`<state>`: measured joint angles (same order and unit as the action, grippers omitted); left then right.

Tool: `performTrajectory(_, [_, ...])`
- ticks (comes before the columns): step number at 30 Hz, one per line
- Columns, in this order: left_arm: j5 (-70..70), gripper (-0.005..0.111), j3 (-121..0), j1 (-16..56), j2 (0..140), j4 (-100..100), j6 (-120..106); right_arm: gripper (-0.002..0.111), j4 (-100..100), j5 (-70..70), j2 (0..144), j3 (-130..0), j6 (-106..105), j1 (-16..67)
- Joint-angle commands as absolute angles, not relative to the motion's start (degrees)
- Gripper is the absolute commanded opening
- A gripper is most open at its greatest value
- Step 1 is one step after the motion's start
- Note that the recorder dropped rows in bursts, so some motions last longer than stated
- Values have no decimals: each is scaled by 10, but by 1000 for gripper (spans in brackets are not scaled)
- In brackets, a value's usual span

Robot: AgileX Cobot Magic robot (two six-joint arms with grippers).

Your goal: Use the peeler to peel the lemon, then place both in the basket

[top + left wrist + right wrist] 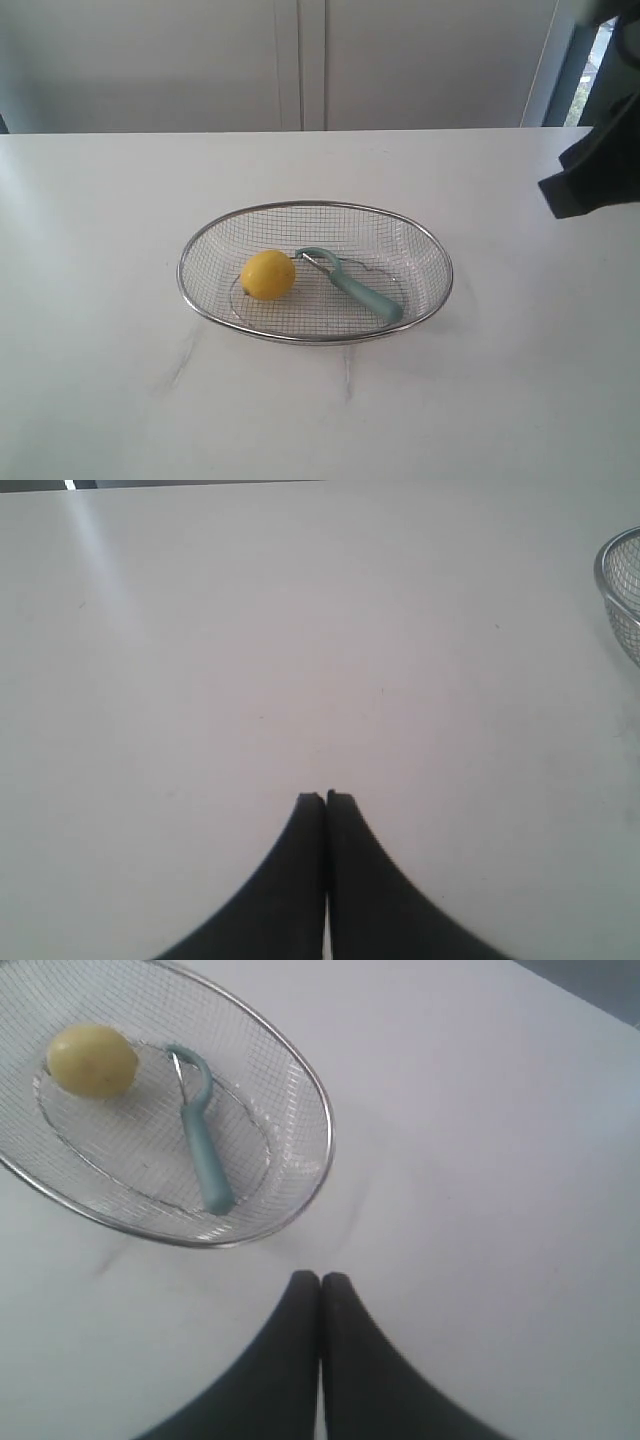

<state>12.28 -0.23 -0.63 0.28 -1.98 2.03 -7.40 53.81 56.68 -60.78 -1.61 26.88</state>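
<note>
White tabletop (120,400) fills the exterior view. On it we see the basket (315,340), with the lemon (268,274) and the peeler (350,285) side by side inside. The right arm (595,165) hangs raised, well apart from the basket. From the left wrist, the left gripper (326,798) is pinched shut over the tabletop, well away from the basket. From the right wrist, the right gripper (320,1278), also shut and empty, hovers high, well away from the basket.
</note>
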Motion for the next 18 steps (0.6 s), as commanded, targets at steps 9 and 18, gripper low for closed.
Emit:
performTrajectory(9, [121, 0, 0, -7, 0, -20, 25, 0, 43, 434, 329, -569, -7, 62])
performTrajectory(18, [121, 0, 0, -7, 0, -20, 25, 0, 43, 324, 179, -401, -7, -58])
